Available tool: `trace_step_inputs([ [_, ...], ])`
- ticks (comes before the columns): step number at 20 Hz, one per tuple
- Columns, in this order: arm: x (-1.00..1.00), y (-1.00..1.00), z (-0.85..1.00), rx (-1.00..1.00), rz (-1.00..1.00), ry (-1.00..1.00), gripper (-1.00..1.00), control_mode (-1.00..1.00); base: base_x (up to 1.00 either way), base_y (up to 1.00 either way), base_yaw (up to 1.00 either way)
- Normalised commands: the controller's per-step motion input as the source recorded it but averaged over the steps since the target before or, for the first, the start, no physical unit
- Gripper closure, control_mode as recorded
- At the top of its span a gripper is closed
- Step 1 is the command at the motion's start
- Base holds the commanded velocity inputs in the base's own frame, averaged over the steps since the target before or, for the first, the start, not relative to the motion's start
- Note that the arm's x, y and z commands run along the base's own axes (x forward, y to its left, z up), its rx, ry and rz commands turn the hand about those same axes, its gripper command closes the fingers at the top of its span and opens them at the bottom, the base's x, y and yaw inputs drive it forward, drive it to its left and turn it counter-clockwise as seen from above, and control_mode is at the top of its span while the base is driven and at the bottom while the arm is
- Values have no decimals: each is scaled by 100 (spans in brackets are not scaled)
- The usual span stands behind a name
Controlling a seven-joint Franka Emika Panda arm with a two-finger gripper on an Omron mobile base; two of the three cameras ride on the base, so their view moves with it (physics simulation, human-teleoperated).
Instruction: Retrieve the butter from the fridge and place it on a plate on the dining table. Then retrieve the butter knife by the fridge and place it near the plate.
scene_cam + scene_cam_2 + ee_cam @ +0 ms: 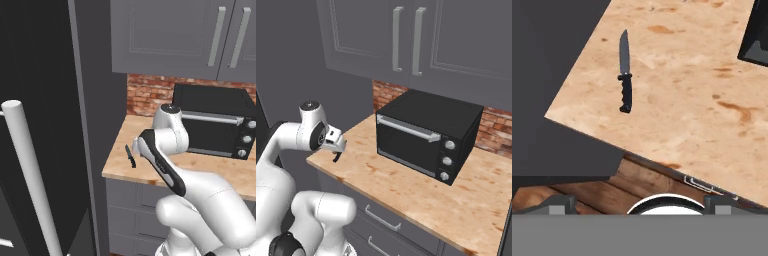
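The gripper (640,202) is seen at the bottom of the hand view with its jaws set wide apart and nothing held between them; one dark fingertip (559,202) is recorded at lower left and the other at lower right. In the right base view the gripper (336,150) is placed at centre left, above the near left corner of the counter (421,195). The butter knife (625,72) is logged in the upper left of the hand view, lying flat on the light wooden counter, blade towards the top of the frame, black handle below, well apart from the fingertips. In the left base view the knife (130,156) is found at centre, near the counter's left edge, just left of the arm. The dark fridge (45,100) is entered at the left of that view, with its white bar handle (30,175). A black toaster oven (428,135) is listed at centre right of the right base view, standing on the counter below grey wall cabinets (421,35).
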Motion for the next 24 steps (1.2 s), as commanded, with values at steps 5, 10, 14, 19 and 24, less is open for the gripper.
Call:
trace_step_inputs([
  [5,42,4,-24,-1,8,-1,-100,-100,0,0,0],
  [10,41,2,-16,0,4,0,-100,-100,0,0,0],
  [14,26,7,-25,0,1,0,-100,-100,0,0,0],
  [19,15,16,-22,0,0,0,-100,-100,0,0,0],
  [24,19,21,-22,0,0,0,-100,-100,0,0,0],
])
